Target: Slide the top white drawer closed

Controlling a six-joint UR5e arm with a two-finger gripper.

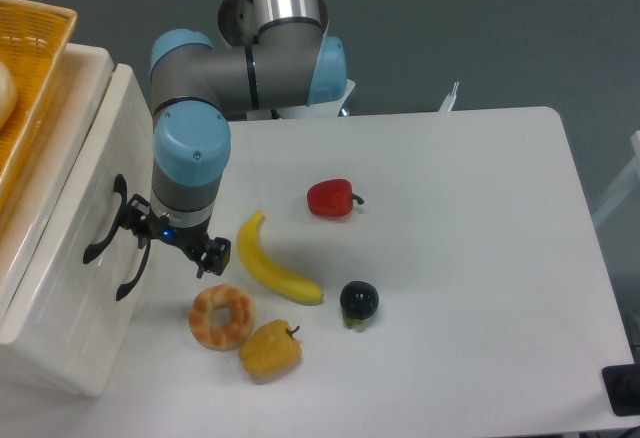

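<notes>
A black two-finger gripper [170,241], fingers spread and holding nothing, hangs beside the glossy white top drawer [95,173] with its curved black handle [106,223].

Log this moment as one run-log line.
phase: closing push | tool: at top white drawer front, beside its black handle | grip: open, empty | drawer: nearly flush | banana: untouched

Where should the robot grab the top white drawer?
Probably by the top white drawer's curved black handle, coming from the table side. It bows out from the front, leaving a gap for a finger. The gripper is right beside it.
</notes>
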